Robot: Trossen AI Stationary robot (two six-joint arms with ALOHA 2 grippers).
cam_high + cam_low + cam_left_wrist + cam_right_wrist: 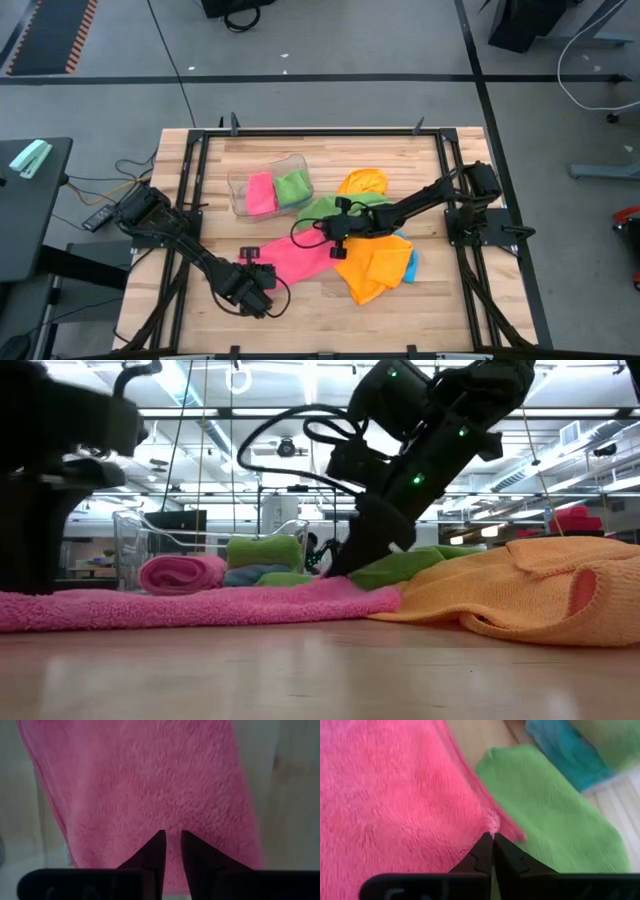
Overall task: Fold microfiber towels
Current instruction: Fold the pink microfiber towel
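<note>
— Towels are spread all over the table [420, 290]. Nearest the front edge, the left gripper [255, 290] sits at the near end of the pink towel [295, 258], fingers a narrow slit apart over the pile, pinching nothing I can make out.

— And the right gripper [338, 232]?

— At the far edge of the same pink towel, jaws squeezed onto a small pinch of its hem, just beside the green towel [330, 207].

— What's to the right of that?

— The orange towel [372, 262], crumpled, with the blue towel [410, 262] peeking out from under it.

— Farther back?

— A clear plastic tub [268, 188] holds a folded pink cloth [262, 193] and a folded green cloth [293, 187] side by side.
</note>
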